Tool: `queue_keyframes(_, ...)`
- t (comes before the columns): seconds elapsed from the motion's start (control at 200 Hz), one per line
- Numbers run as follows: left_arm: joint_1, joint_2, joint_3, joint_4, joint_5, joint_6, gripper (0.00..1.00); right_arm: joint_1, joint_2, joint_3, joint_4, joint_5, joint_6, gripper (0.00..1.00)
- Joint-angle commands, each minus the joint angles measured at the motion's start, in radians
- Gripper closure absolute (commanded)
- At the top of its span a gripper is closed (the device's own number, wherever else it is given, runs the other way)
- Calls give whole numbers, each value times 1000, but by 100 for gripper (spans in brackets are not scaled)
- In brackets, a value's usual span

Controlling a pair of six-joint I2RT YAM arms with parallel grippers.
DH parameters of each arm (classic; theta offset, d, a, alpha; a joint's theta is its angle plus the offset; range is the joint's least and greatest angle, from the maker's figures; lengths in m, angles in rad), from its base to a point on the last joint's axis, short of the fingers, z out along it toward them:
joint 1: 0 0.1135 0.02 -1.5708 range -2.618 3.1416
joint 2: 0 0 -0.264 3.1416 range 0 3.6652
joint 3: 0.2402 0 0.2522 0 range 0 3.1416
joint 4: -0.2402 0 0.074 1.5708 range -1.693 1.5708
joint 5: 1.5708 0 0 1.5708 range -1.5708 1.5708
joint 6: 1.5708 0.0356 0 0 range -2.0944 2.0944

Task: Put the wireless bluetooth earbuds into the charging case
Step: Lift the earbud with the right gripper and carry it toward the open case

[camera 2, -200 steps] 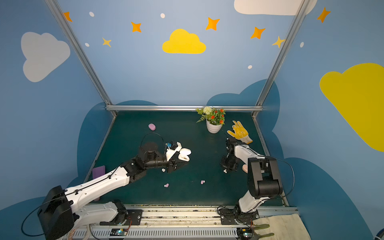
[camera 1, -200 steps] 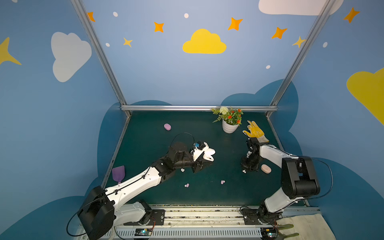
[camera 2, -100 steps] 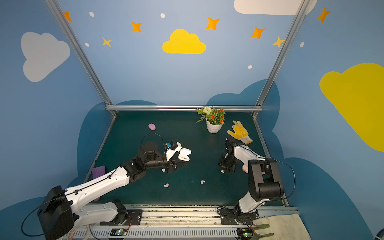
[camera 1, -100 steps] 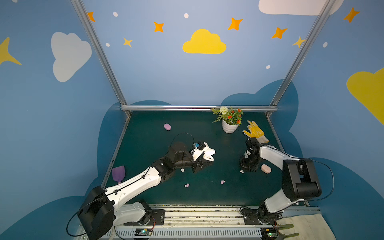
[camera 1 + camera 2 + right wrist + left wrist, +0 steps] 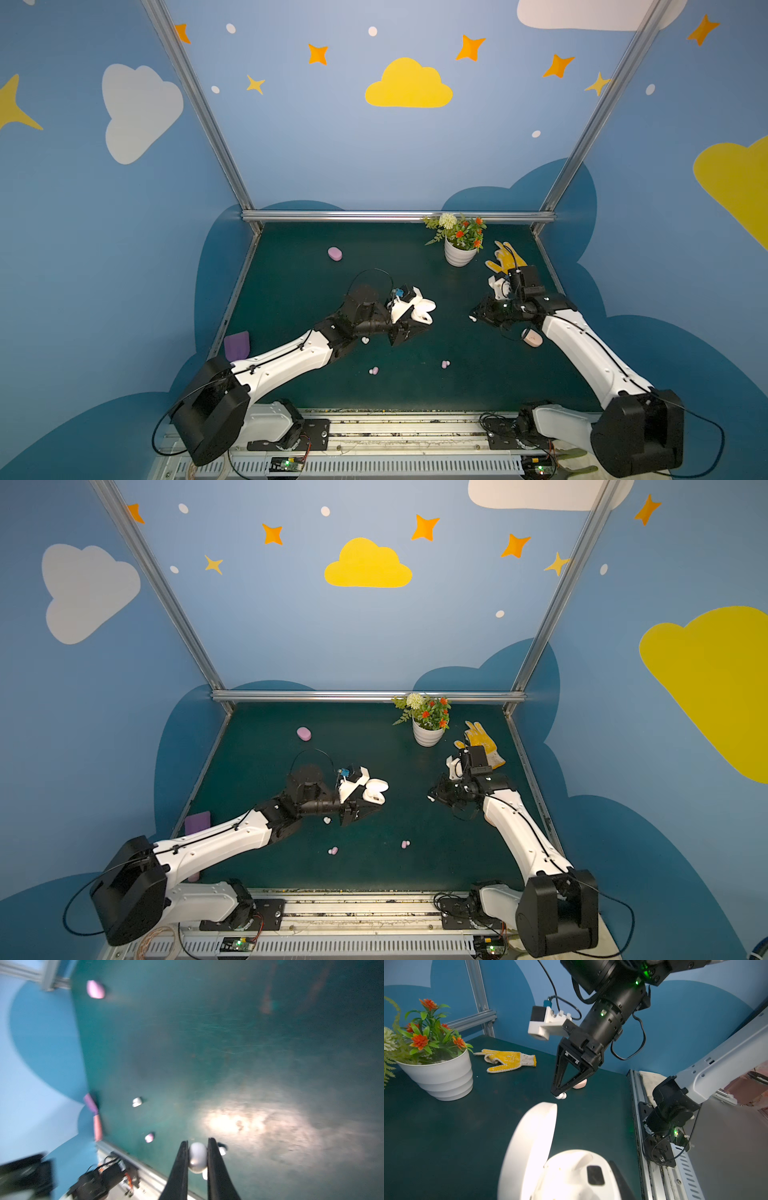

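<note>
My left gripper [image 5: 409, 322] is shut on the white charging case [image 5: 420, 309] [image 5: 375, 789], held above the mat's middle with its lid [image 5: 533, 1136] swung open. In the left wrist view one dark finger [image 5: 619, 1180] shows beside the case [image 5: 571, 1174]. To the right, my right gripper [image 5: 474, 317] [image 5: 197, 1142] is shut on a white earbud [image 5: 197, 1156] [image 5: 561, 1096], low over the mat and apart from the case. Another white earbud [image 5: 365, 340] lies by the left gripper. Lilac-pink earbuds [image 5: 374, 370] [image 5: 445, 364] lie nearer the front.
A closed lilac case [image 5: 334, 253] lies at the back left and a peach case [image 5: 532, 337] beside my right forearm. A white flower pot [image 5: 459, 253] and a yellow glove [image 5: 509, 257] sit at the back right. A purple toy shovel lies at the left edge.
My right gripper has closed the last bit on the white earbud and carried it left and farther back, away from the peach case. The left arm and the case have moved slightly to the right.
</note>
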Motion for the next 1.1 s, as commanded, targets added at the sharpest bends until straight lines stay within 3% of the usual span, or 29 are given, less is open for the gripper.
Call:
queue_keyframes(0.0,10,15,-9,149,56,1,83,27,-37,81,24,-131,6,94)
queue_keyframes(0.25,42,129,-5,419,142,-133,83,101,-100,180,39,-208,28,94)
queue_keyframes(0.486,57,233,42,599,203,-236,83,145,-148,204,50,-212,54,93)
queue_keyframes(1.091,50,317,117,732,294,-335,82,225,-104,235,140,-233,84,94)
